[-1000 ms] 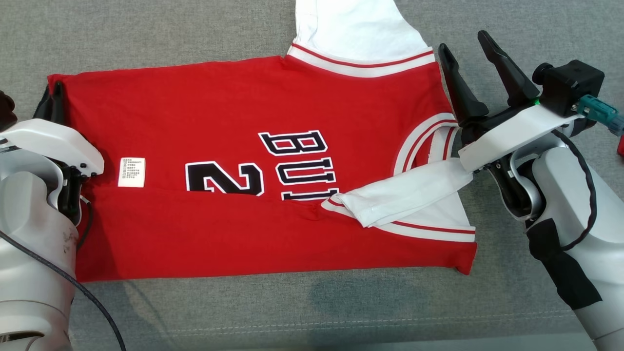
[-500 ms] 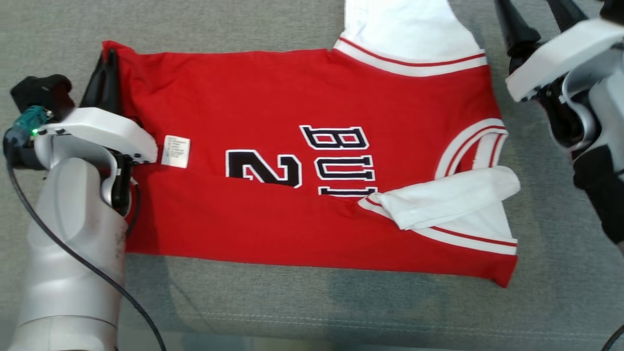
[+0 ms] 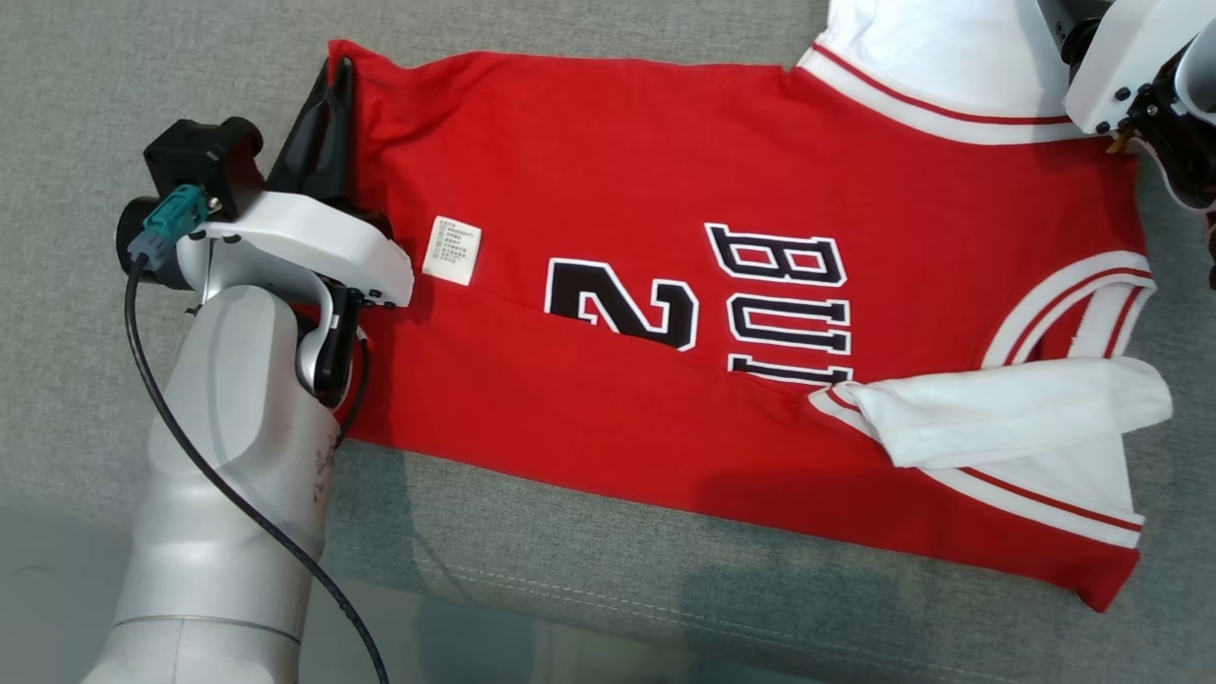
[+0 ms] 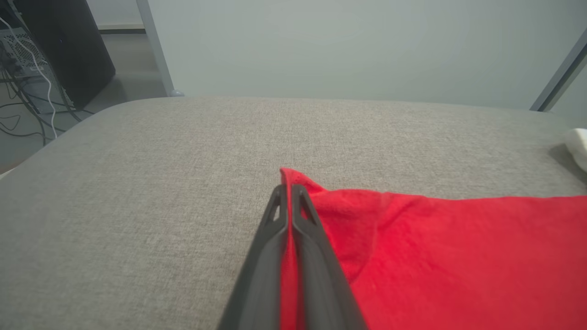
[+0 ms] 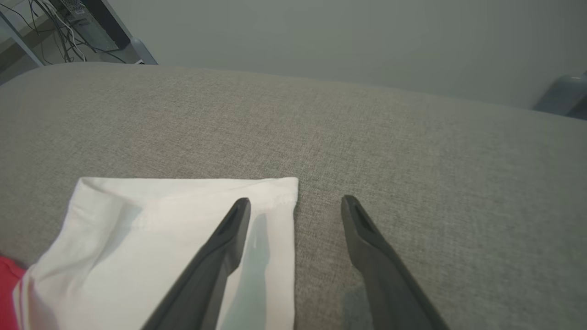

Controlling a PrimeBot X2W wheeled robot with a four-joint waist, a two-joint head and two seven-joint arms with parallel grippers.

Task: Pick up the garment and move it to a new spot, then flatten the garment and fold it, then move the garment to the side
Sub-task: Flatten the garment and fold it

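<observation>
The garment (image 3: 665, 171) is a red jersey with white sleeves and black lettering, spread on the grey cushion (image 3: 608, 589) with its near part folded over. My left gripper (image 3: 337, 71) is at the jersey's far left hem corner. In the left wrist view the left gripper (image 4: 287, 187) is shut, with red cloth (image 4: 458, 256) pinched between the fingers. My right arm's white wrist housing (image 3: 1130, 57) sits at the top right over the far white sleeve. In the right wrist view the right gripper (image 5: 296, 201) is open, one finger over the sleeve's (image 5: 151, 220) end and the other over bare cushion.
A white care label (image 3: 452, 250) lies on the red cloth near the left wrist. The cushion's front seam (image 3: 665, 617) runs along the bottom. Beyond the cushion stand a dark computer case with cables (image 4: 55, 50) and a metal frame leg (image 4: 156, 46).
The head camera has turned, sliding the whole picture right. My left gripper has stayed shut on the hem corner. My right gripper has moved from beside the neck opening to the far sleeve's end.
</observation>
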